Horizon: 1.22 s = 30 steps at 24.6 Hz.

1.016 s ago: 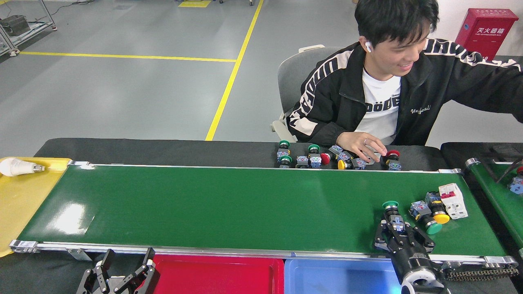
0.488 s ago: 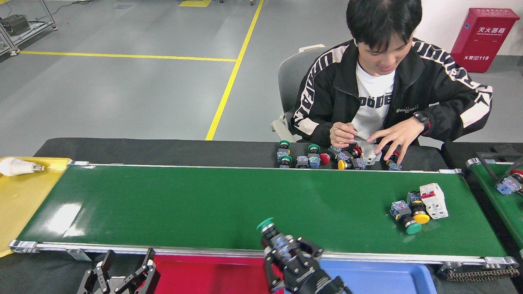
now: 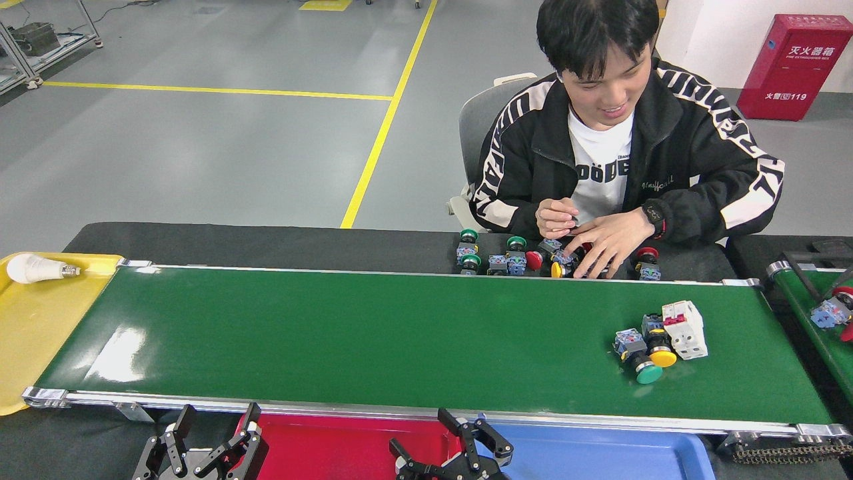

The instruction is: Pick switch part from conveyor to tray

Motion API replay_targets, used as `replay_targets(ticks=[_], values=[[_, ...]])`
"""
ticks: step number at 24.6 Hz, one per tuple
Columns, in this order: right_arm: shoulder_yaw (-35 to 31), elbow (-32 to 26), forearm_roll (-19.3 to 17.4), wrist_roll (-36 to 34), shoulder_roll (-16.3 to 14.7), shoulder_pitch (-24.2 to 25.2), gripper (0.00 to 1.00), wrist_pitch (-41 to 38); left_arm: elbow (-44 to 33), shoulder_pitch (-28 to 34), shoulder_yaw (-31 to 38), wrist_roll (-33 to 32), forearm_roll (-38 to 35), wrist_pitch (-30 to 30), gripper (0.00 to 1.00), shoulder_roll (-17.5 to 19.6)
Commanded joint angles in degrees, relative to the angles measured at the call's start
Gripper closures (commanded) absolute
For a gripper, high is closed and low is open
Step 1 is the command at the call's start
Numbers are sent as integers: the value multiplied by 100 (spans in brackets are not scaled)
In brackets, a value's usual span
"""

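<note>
Head view, the only one. Three parts lie bunched on the conveyor [image 3: 373, 333] toward its right end: a switch part with green cap [image 3: 640, 363], a switch part with yellow cap [image 3: 656, 348] touching it, and a white and red block [image 3: 685, 329] against the yellow one.

Handling, as judged: small rigid plastic and metal, likely light. The round caps look smooth and would roll or slip. The squarish blue-grey bodies behind the caps offer flat sides, so grip across the body, not the cap. The three touch, so a closing claw may nudge the neighbours.

Right claw [image 3: 460, 443] sits low over the seam between red tray [image 3: 346, 443] and blue tray [image 3: 600, 450], fingers spread, nothing between them. Left claw [image 3: 213, 443] at the red tray's left edge, also spread and empty.

Hard to make out: tray floors are cut off by the lower frame edge, so their contents cannot be told. Both arms mostly out of frame. More switches on the black bench [image 3: 266, 243] are partly covered by a person's hands [image 3: 610, 240]. A second belt [image 3: 816, 327] at right is only partly in view.
</note>
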Motion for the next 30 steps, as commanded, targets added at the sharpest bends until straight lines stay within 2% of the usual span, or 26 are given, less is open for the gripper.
replay_targets(ticks=[1,4,9,12,14,16,18,21,22,23,26,30], values=[[-351,-85,6,-208,-71,-90,6,817,-71,-1,35,21,15,22,0,53],[-957,-85,6,-910,-625,85,6,984,-71,69,26,30,15,14,0,124],[-1555,-94,-29,-1192,-906,912,3,826,-71,113,0,12,15,-4,0,396],[-1977,-94,-187,-1412,-1117,1193,3,35,-71,122,26,12,15,-4,0,423],[-2214,-85,-354,-1421,-1082,1272,3,-527,-71,122,26,12,15,-13,0,431],[-2223,-85,-354,-1377,-968,1254,3,-519,-71,122,26,12,24,-22,0,414],[-2214,-76,-266,-1218,-678,1070,4,-264,-71,104,26,21,24,-136,0,405],[-1740,188,296,-779,-230,490,5,263,-71,78,17,30,24,-241,0,326],[-1511,434,577,-682,-71,235,5,597,-71,69,9,47,24,-233,0,291],[-1318,689,709,-656,8,-2,5,870,-71,69,17,47,15,-224,0,229],[-817,1146,771,-647,-10,-407,5,1362,-71,78,44,56,6,-197,0,168],[-597,1286,788,-533,-10,-530,5,1573,-71,78,26,39,-2,-136,0,150]])
